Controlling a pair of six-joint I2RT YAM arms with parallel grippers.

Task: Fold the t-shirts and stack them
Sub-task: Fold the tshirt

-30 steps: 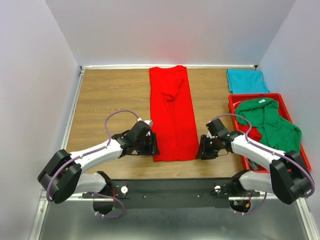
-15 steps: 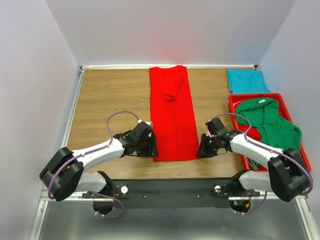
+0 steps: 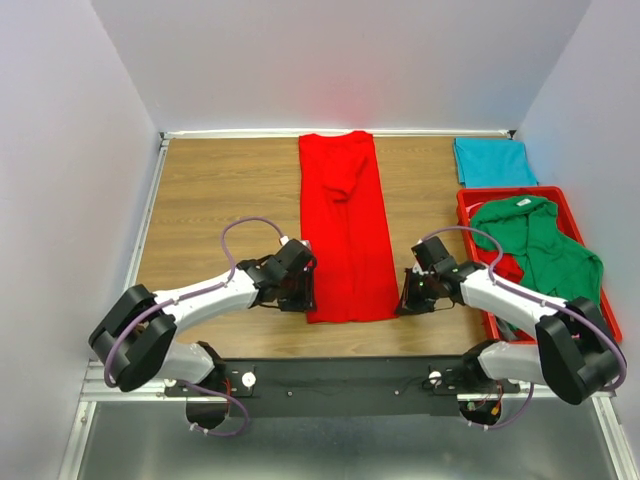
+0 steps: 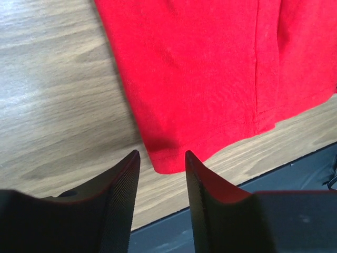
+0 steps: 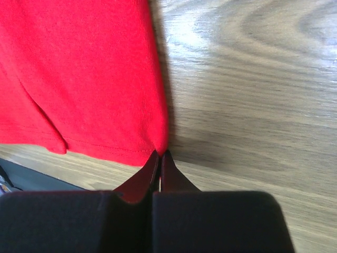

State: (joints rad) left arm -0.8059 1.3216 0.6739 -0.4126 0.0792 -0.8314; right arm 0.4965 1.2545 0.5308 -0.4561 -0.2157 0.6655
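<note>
Pinching shut a moment ago, the right gripper (image 5: 159, 155) grips a near corner of the red t-shirt (image 3: 345, 230) on the worktop (image 3: 220, 190); the left gripper (image 4: 162, 158) (narrowing, still unclenched) straddles the other, so folding waits.

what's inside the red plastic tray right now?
A crumpled green cotton t-shirt fills most of the red plastic tray. A red garment beneath the shirt is partly covered, and more garments can't be ruled out.

No legible text or markings anywhere.
</note>
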